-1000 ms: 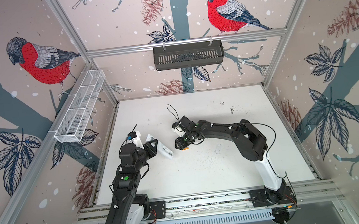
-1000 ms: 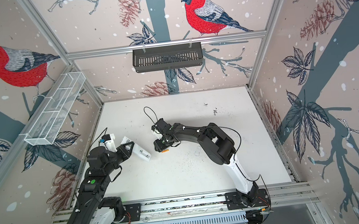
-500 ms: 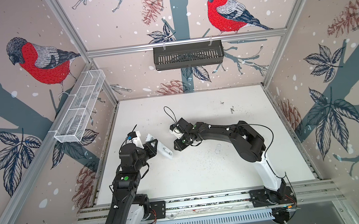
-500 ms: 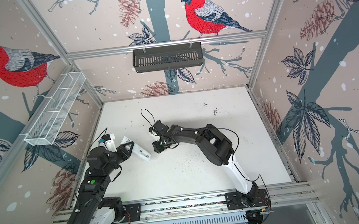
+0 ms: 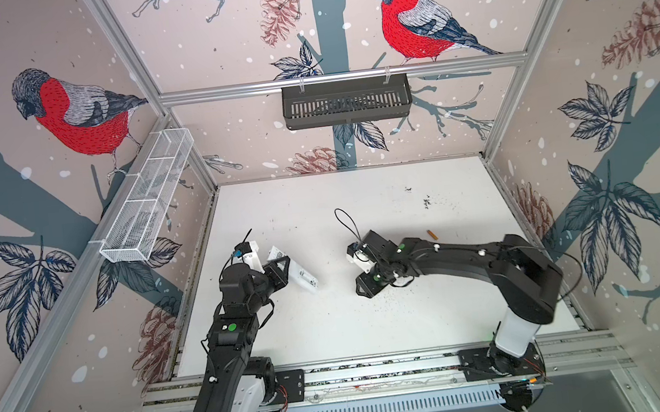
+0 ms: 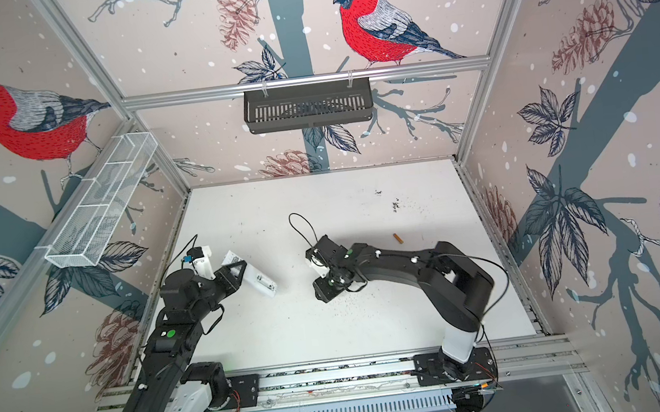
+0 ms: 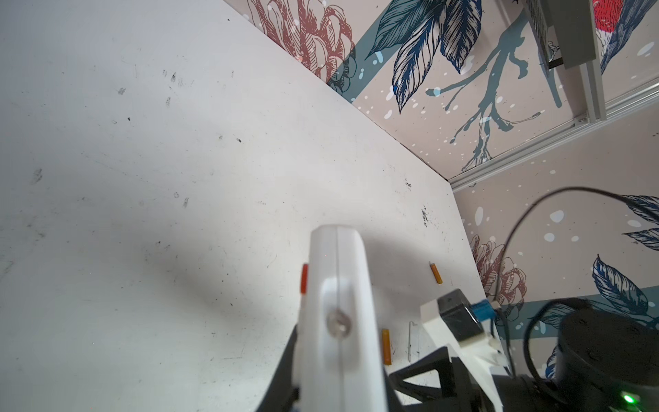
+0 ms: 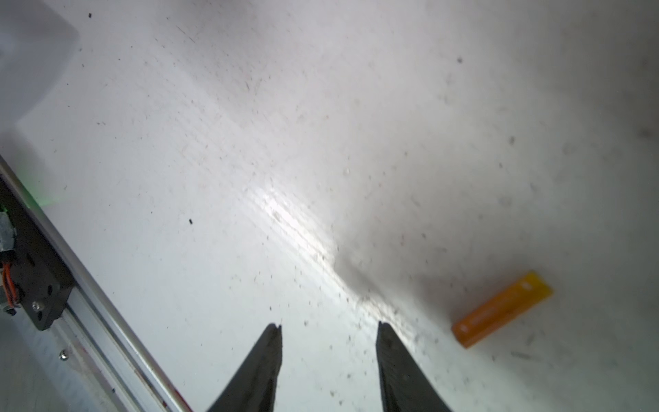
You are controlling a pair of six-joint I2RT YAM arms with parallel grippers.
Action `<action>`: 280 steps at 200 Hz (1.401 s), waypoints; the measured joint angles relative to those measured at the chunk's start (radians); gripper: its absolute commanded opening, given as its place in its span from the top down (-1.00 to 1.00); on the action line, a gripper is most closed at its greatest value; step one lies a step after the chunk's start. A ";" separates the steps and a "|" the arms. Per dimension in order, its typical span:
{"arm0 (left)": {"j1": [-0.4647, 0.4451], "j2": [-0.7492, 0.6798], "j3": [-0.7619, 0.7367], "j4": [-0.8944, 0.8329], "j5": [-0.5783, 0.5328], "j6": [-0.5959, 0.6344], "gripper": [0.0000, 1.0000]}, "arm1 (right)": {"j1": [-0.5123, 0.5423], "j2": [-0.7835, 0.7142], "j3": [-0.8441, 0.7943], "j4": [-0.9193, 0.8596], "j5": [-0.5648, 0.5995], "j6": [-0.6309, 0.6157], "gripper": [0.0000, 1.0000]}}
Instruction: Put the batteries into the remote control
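My left gripper (image 5: pixel 285 270) is shut on the white remote control (image 5: pixel 302 277), holding it tilted above the table's left side; the left wrist view shows the remote (image 7: pixel 335 321) edge-on between the jaws. One orange battery (image 5: pixel 431 234) lies on the table beyond the right arm. The left wrist view shows two batteries, the far one (image 7: pixel 435 273) and a nearer one (image 7: pixel 386 346) close to the right gripper. My right gripper (image 5: pixel 366 289) points down at mid-table, open and empty (image 8: pixel 330 326), with a battery (image 8: pixel 502 308) lying beside it, outside the jaws.
A thin clear strip (image 7: pixel 410 340) lies flat beside the nearer battery. Dark crumbs (image 5: pixel 388 301) dot the table under the right gripper. The aluminium front rail (image 5: pixel 379 371) borders the table. A black basket (image 5: pixel 346 101) and a white wire basket (image 5: pixel 148 201) hang on the walls.
The right gripper has shifted a little to the right, away from the remote. The battery seen beside it from above a second ago is now covered by the arm. The left arm has not moved.
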 measured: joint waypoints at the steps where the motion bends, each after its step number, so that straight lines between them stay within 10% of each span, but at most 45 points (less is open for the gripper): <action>1: 0.000 0.000 0.000 0.000 0.000 0.000 1.00 | 0.000 -0.005 -0.006 0.000 0.001 0.002 -0.06; 96: 0.000 0.024 -0.003 0.002 0.004 0.000 1.00 | -0.209 -0.394 -0.315 -0.011 0.179 0.198 -0.24; 148: 0.000 0.023 -0.003 0.002 0.005 0.000 1.00 | -0.372 -0.356 -0.294 -0.050 0.173 0.117 -0.21; 280: 0.000 0.015 -0.003 0.005 0.007 0.000 1.00 | -0.322 -0.198 -0.282 -0.016 0.132 0.092 0.06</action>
